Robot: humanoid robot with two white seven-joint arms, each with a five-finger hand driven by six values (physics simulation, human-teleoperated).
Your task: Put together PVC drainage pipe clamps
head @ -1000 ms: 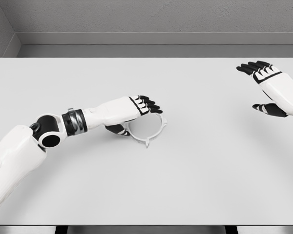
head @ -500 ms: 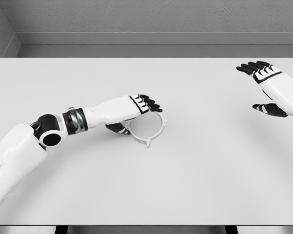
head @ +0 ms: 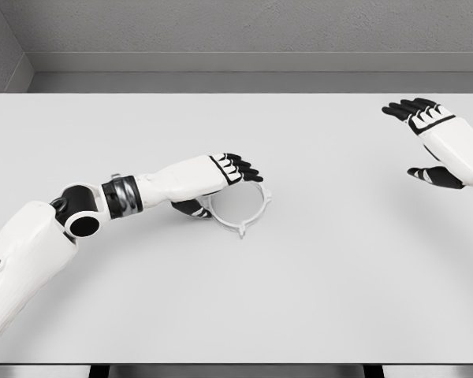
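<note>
**Inspector:** Grey walls, white table (head: 236,315). Left hand (head: 221,175) lies over the far-left rim of the pipe clamp ring (head: 248,216), fingers extended across its top, thumb tucked at the rim beside it. No closed grasp is visible.

**Assistant:** Why there?

**Inspector:** Judged as positioning to pinch the rim. The ring lies flat at mid-table, lugs pointing outward.

**Assistant:** And the other?

**Inspector:** Right hand (head: 430,142) is well apart from the ring, far right, fingers spread, holding nothing; likely parked clear.
</note>
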